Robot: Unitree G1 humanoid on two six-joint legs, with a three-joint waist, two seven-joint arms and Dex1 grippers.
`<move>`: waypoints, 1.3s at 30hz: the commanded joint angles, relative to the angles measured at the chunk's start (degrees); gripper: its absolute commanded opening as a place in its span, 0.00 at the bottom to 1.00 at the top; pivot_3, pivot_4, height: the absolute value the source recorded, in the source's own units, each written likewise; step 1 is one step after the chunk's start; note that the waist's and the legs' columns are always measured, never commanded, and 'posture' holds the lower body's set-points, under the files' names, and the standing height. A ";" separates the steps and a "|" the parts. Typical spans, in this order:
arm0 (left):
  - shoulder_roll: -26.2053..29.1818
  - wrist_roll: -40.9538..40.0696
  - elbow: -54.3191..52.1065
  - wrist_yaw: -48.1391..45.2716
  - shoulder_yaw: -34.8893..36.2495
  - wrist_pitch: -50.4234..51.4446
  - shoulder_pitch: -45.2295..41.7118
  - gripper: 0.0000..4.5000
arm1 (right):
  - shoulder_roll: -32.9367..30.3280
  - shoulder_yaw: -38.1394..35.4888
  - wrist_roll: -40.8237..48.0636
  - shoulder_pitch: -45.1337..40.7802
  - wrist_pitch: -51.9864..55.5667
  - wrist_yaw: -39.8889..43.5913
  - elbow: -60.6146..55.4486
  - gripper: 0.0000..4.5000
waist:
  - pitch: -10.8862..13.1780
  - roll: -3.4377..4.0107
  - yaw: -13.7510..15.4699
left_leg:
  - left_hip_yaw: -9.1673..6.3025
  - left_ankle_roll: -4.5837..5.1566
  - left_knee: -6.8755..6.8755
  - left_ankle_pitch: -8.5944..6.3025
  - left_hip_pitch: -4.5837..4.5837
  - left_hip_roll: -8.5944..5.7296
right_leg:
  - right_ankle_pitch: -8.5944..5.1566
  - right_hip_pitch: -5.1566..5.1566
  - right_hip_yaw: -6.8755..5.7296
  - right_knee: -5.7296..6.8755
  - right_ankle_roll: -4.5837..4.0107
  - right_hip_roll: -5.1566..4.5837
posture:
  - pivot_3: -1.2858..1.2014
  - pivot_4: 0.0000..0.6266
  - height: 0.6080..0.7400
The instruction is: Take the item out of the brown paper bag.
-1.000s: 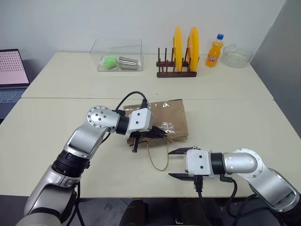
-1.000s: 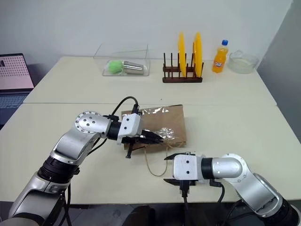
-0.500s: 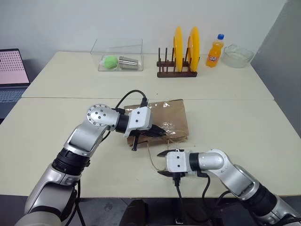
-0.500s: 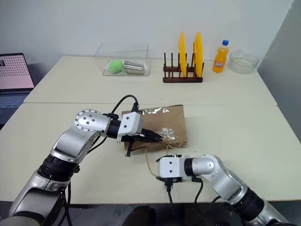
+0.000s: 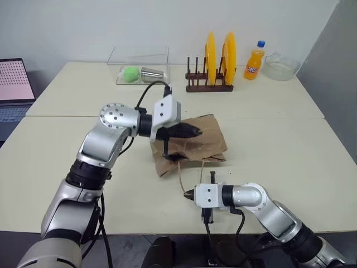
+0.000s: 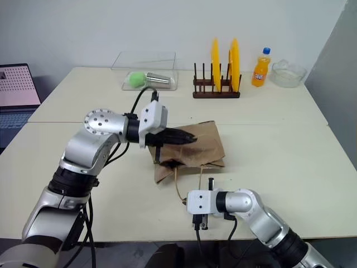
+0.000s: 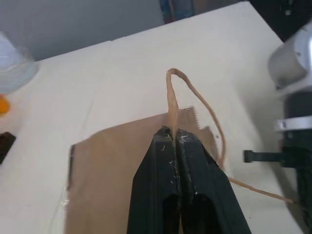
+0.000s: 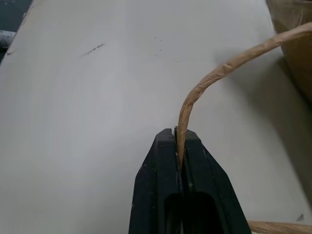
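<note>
A lab: plain tables (image 5: 279, 145), laptop (image 5: 14, 89), staged dish rack (image 5: 209, 84).

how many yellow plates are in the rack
2. Both yellow plates stand upright side by side in the wooden rack at the back of the table: one on the left, one on the right.

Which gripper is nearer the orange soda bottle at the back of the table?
Left. The left gripper is over the brown paper bag at mid-table, shut on a string handle; the right gripper is near the front edge, farther from the orange soda bottle.
</note>
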 commanded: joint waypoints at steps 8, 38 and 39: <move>-0.65 4.20 16.15 -0.38 2.83 -12.93 -11.83 0.00 | 0.11 1.92 -2.74 1.94 1.49 1.06 1.29 0.01 | -0.01 -0.01 0.02 | 0.01 -0.01 0.00 0.00 0.03 0.00 | 0.00 0.01 0.00 0.00 0.00 0.00 | 0.52 0.24 1.00; -1.74 2.73 10.17 -3.15 3.42 -13.25 -8.34 0.00 | -18.65 -31.73 30.89 5.14 26.25 15.86 -34.44 0.43 | -0.01 -0.01 0.10 | -0.11 0.00 0.26 0.00 -0.16 0.00 | 0.01 0.01 -0.08 0.00 0.02 -0.02 | 0.52 0.24 1.00; -1.73 2.70 10.06 -3.18 3.44 -13.29 -8.20 0.00 | -17.18 -32.47 33.19 1.98 27.64 14.44 -33.21 0.43 | -0.01 -0.01 -0.03 | -0.11 0.01 0.25 -0.01 -0.16 0.01 | 0.01 0.03 -0.09 -0.01 0.02 -0.01 | 0.52 0.24 1.00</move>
